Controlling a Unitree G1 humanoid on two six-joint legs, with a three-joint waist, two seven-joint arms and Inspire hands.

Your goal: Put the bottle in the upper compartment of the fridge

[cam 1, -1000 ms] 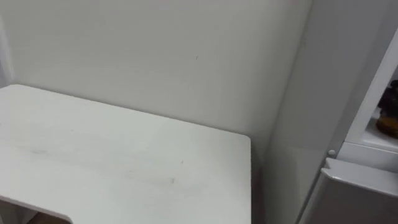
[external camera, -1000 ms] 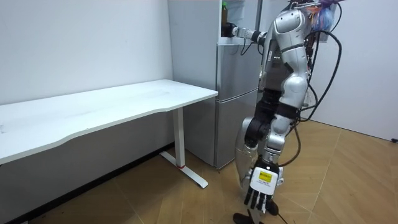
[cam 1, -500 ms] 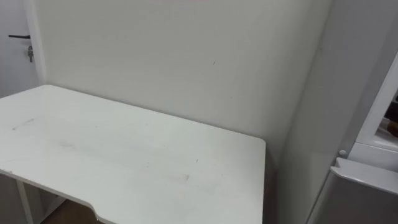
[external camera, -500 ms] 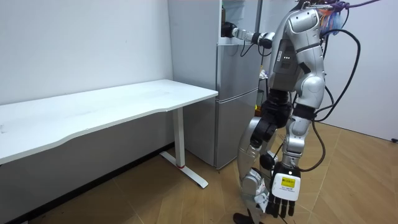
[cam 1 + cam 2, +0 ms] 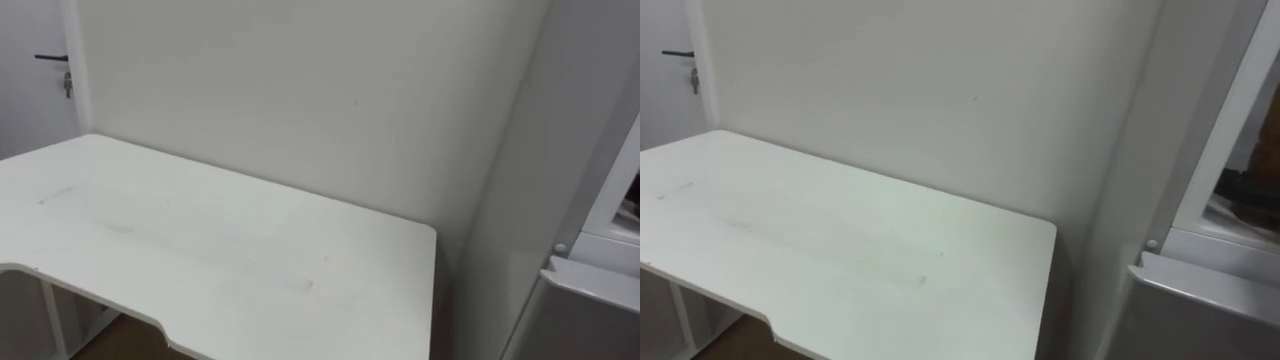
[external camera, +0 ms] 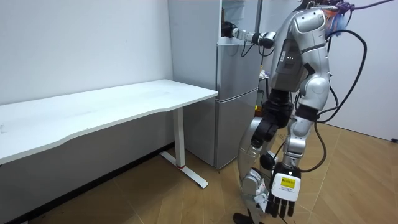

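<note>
Still inside fridge (image 6: 236, 106), right robot hand (image 6: 227, 29), grip unclear; left robot hand (image 6: 284, 188) hangs open.

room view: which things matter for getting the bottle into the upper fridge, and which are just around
Part of the job:
- fridge
- upper compartment, standing open
- right hand, held at that compartment's opening

Just around:
- white table
- door handle, far left in the left eye view
- left hand, hanging idle and open beside the legs

A white surface (image 5: 840, 250) spans the lower left of the frame, against a wall (image 5: 940, 90). The fridge (image 5: 1210, 310) stands at the right edge, just beside it.
</note>
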